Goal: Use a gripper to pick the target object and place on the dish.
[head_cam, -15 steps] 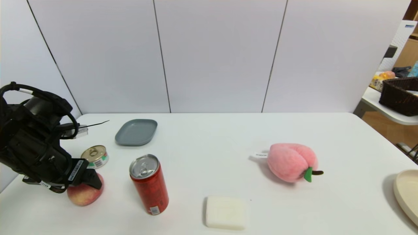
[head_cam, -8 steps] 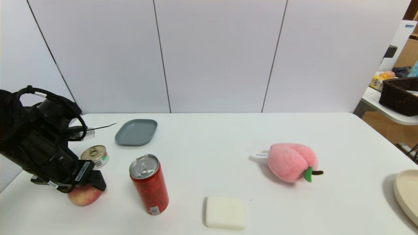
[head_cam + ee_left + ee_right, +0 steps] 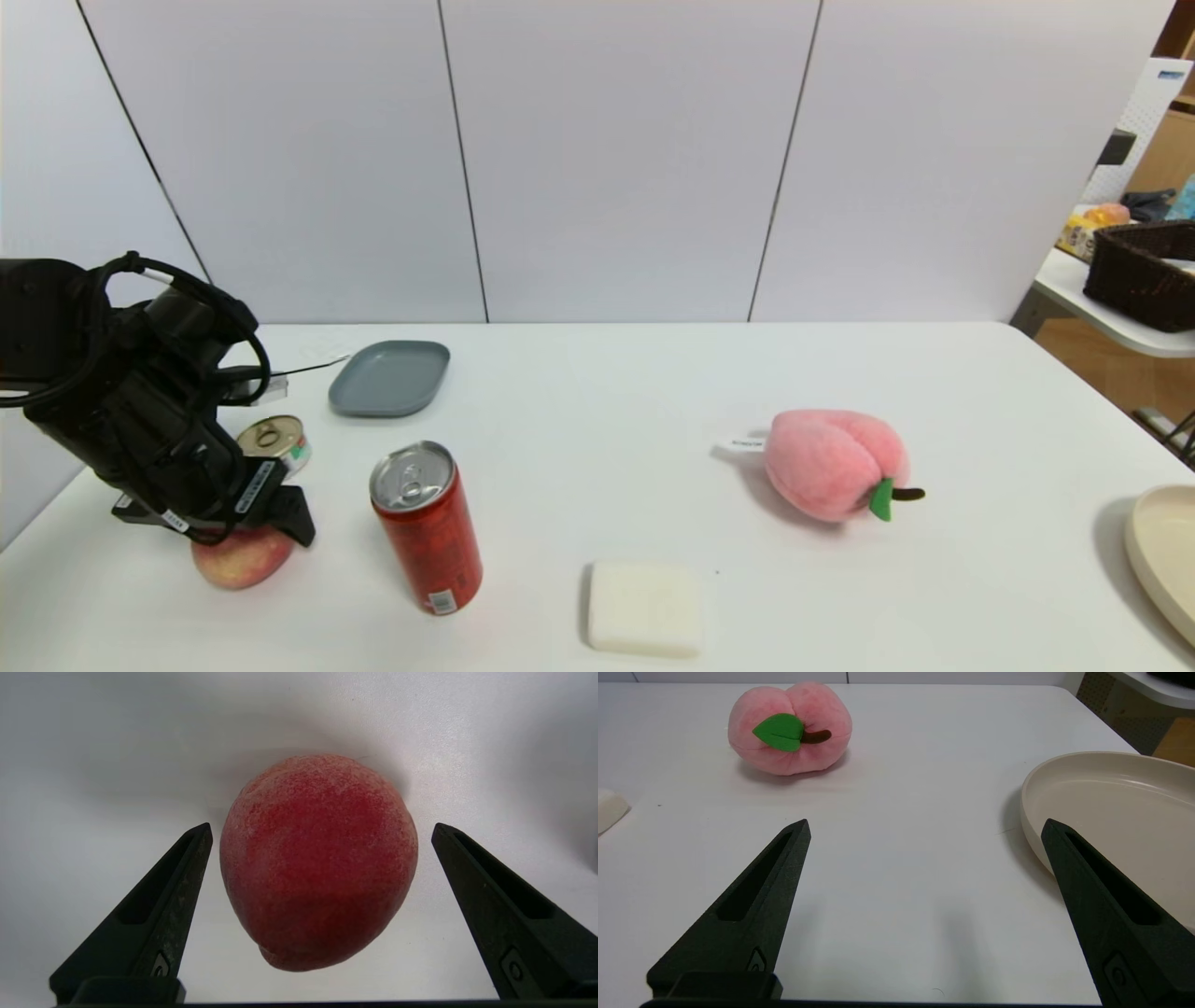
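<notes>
Now, over the big white table (image 3: 607, 373), see the left gripper (image 3: 322, 826) moved farther in, wide open, holding nothing. Find the right gripper (image 3: 926, 820) idle near the round plate (image 3: 1106, 812). Spot the grey dish (image 3: 390, 378) farther back. See the peach (image 3: 317, 868) on the table, between the open left fingers, perhaps nearly ready to squeeze.

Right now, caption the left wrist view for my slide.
Open left gripper straddles a red peach, not yet gripping.
</notes>
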You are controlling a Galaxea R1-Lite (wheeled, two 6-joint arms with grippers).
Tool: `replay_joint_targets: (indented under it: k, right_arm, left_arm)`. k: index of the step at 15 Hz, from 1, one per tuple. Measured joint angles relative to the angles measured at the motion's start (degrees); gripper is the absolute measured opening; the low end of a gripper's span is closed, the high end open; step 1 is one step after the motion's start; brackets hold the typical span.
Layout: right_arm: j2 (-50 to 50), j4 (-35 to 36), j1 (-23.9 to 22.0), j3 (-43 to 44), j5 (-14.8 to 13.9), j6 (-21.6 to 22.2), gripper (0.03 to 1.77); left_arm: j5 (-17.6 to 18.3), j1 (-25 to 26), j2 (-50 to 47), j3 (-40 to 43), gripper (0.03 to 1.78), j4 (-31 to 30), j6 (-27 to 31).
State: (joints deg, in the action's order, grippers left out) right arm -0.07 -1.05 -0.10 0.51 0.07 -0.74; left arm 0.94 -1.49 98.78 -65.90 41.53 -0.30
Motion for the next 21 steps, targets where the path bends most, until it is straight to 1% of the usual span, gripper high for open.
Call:
replay_joint_targets:
  k: [7, 8, 9, 10, 11, 13, 18, 21]
  right_arm:
    - [0.0, 0.0, 0.0, 0.01, 0.0, 0.0, 1.71]
    - [0.0, 0.0, 0.0, 0.01, 0.0, -0.02, 1.71]
    - [0.0, 0.0, 0.0, 0.01, 0.0, 0.0, 1.71]
    - [0.0, 0.0, 0.0, 0.01, 0.0, 0.0, 1.71]
    - [0.0, 0.0, 0.0, 0.01, 0.0, 0.0, 1.71]
    - [0.0, 0.0, 0.0, 0.01, 0.0, 0.0, 1.71]
    - [0.0, 0.0, 0.0, 0.01, 0.0, 0.0, 1.71]
    - [0.0, 0.0, 0.0, 0.01, 0.0, -0.02, 1.71]
  left_arm:
    - [-0.06, 0.15, 1.3, -0.05, 1.69, -0.27, -0.24]
    - [-0.06, 0.15, 1.39, -0.05, 1.6, -0.27, -0.24]
    - [-0.04, 0.15, 1.5, -0.17, 1.43, -0.11, -0.22]
    - [0.0, 0.15, 1.61, -0.41, 1.29, -0.02, -0.22]
    - [0.0, 0.12, 1.68, -0.5, 1.23, 0.02, -0.21]
    - [0.02, 0.12, 1.74, -0.6, 1.2, 0.05, -0.22]
    - [0.02, 0.12, 1.46, -0.61, 1.19, 0.06, -0.29]
    - [0.11, 0.06, -0.52, -0.61, 1.19, -0.48, -0.27]
